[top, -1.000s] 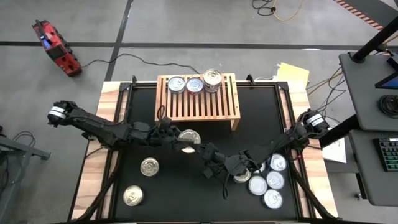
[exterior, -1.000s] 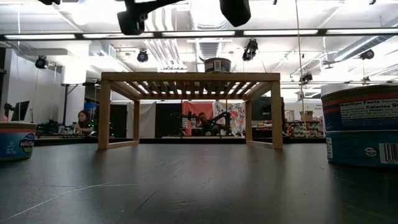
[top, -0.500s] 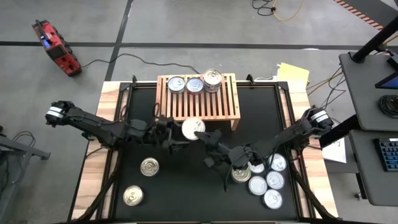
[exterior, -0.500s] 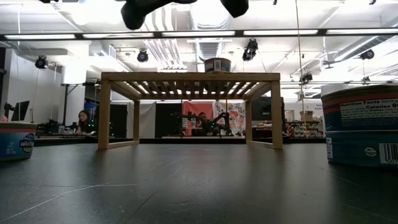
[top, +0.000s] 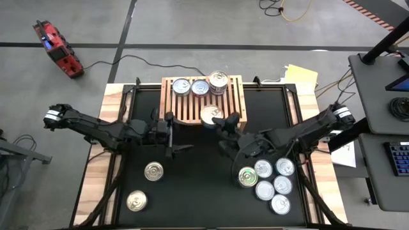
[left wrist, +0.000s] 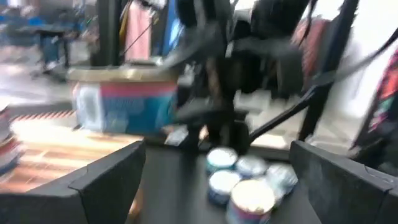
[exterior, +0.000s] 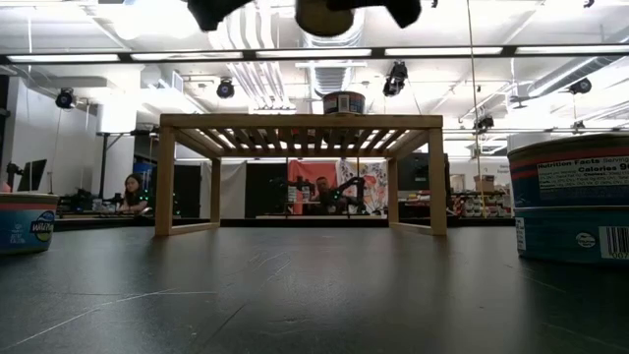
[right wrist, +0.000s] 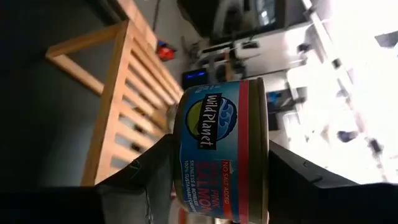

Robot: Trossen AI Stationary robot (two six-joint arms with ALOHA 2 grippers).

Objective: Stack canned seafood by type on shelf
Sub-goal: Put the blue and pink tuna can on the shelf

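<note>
A blue-and-red labelled can hangs above the near edge of the light-wood shelf, with my right gripper shut on it. Three cans stand in a row on the shelf's far side. My left gripper stands open with nothing between its fingers, just off the shelf's near left corner. It points past the near side of the held can. In the low view the can shows at the top, above the shelf. My right gripper pinches the can between its two fingers, one on each flat end of the can. The fingers come roughly level from the table's near right. The can is lifted clear, above the shelf's near edge, its silver lid facing up.
Several loose cans cluster on the black mat at the near right, under my right arm. Two more cans lie at the near left. The shelf's near slats are bare.
My right gripper has carried the can up and toward the far edge, from mid-table to above the shelf's near edge, rolling its wrist as it went. The can has left my left gripper, which has rolled and drawn back a little toward the table's left.
</note>
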